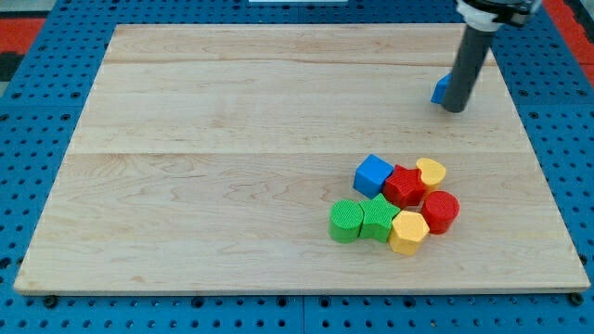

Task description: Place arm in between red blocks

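Near the view's bottom, on the pale planked wooden worktop (232, 186), ribbed plastic blocks cluster: green cylinder (346, 221), green star (379, 219), yellow hexagon (408, 232), red cylinder (441, 211), red star (405, 186), blue cube (373, 174), yellow heart (431, 172). The red blocks lie just apart, between the yellow ones. Farther up, my tip (453, 109), a plain rod end effector holding nothing, touches a small blue block (440, 90), well apart from the cluster.
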